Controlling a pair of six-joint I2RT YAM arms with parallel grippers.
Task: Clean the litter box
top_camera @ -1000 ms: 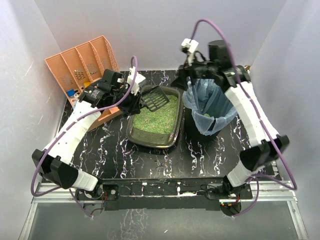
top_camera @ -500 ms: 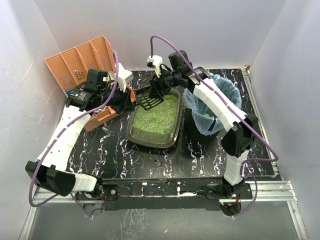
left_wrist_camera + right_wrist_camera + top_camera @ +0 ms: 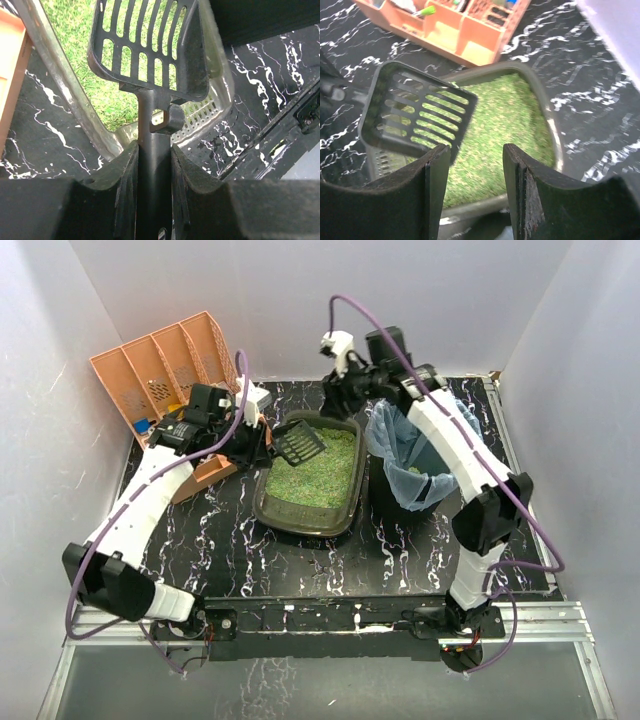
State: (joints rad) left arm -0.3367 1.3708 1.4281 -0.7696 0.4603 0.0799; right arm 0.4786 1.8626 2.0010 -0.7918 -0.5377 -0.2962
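Note:
The litter box (image 3: 300, 523), a dark olive-grey tray of green litter, sits mid-table. My left gripper (image 3: 258, 443) is shut on the handle of a black slotted scoop (image 3: 300, 443), holding its head over the box's far left corner. In the left wrist view the gripper (image 3: 154, 150) has both pads on the handle, and the scoop head (image 3: 150, 45) hangs over the litter and the rim (image 3: 65, 85). My right gripper (image 3: 345, 392) is open and empty above the box's far end. In the right wrist view the gripper (image 3: 475, 160) has the scoop (image 3: 415, 117) and the litter (image 3: 505, 125) below it.
A black bin with a pale blue bag liner (image 3: 415, 465) stands right of the box. A peach-orange slotted organiser (image 3: 165, 365) stands at the back left, also in the right wrist view (image 3: 455, 25). White walls close in on three sides.
My right arm swung left from the bin to the scoop, then drew back a little over the box's far end. My left gripper kept hold of the scoop, shifting it slightly.

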